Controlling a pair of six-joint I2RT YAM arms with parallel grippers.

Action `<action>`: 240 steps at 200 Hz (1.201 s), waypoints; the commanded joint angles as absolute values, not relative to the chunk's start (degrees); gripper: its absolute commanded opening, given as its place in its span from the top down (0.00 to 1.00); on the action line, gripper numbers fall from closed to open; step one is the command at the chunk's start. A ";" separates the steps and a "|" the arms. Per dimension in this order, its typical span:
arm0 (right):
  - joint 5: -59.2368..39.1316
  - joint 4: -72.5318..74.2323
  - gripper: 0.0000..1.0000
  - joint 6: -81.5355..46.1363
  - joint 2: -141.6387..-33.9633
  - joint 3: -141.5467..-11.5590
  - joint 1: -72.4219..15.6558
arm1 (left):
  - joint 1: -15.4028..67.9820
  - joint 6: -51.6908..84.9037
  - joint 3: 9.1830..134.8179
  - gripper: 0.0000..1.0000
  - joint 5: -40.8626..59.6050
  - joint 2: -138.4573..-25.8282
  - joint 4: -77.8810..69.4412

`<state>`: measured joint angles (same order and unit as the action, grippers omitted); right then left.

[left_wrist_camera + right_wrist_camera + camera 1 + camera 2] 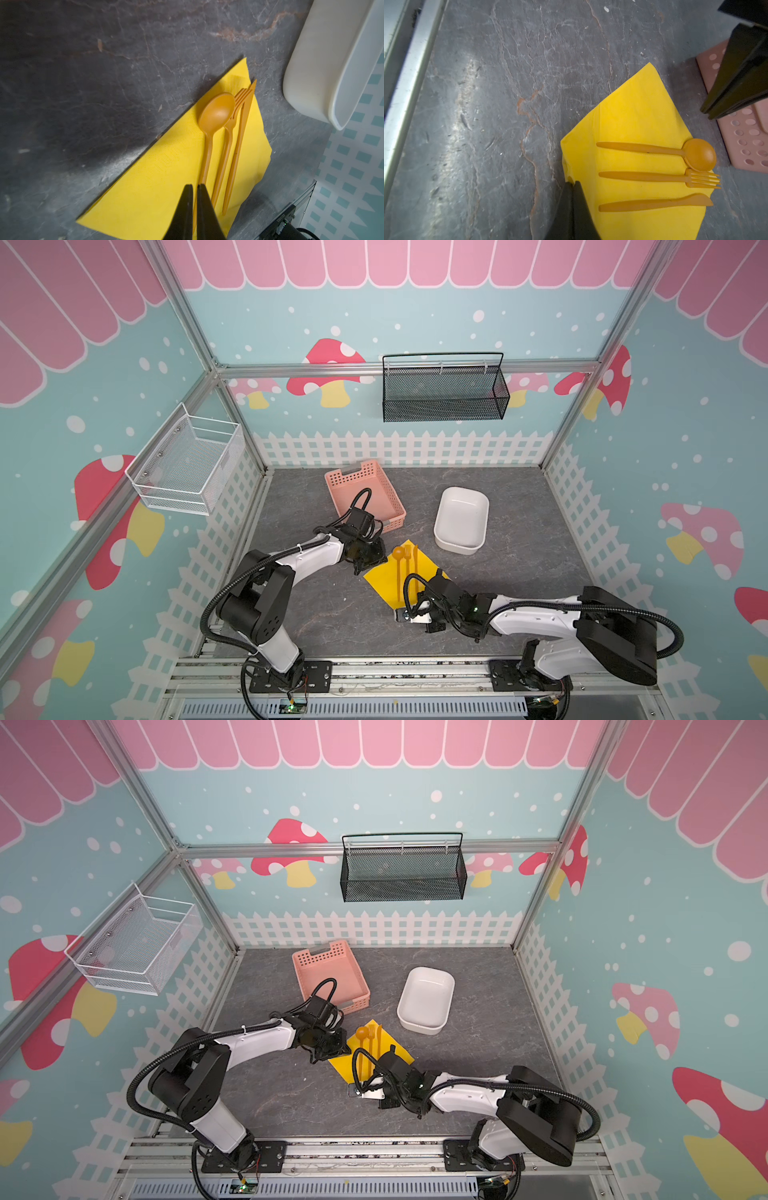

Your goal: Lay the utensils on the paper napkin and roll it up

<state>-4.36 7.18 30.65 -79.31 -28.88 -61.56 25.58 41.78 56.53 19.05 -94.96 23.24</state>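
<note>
Right wrist view caught the right gripper [574,184] with its two black fingers pressed together on the near edge of the napkin [633,116]. The paper puckered up at their tips and looked pinched between them. In both top views this gripper sat just below the frame's centre, at the lower corner of the yellow napkin, which lay as a diamond on the grey table [316,614].

Three orange pieces lay side by side on the napkin, handles toward the bottom of the frame. The spoon [699,154] was on the left, the fork [643,176] in the middle and the knife [654,204] on the right. The spoon's bowl touched the fork's head, and the handles lay apart.

The left gripper [194,186] hung just left of the napkin's upper-left edge. Its fingers were drawn in to a thin slit and gripped nothing; the spoon's handle merely showed through the slit from below.

Farther up, the pink basket [353,475] stood left of centre and the white tub [461,516] right of centre, both near the napkin but apart from it. A white wire basket [187,464] hung at the left of the frame and a black wire basket [444,393] at the upper middle.
</note>
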 commanded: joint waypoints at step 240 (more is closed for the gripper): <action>-9.39 8.69 1.00 32.61 -81.32 -34.07 -54.69 | 30.37 39.53 49.67 0.98 24.78 -97.26 22.76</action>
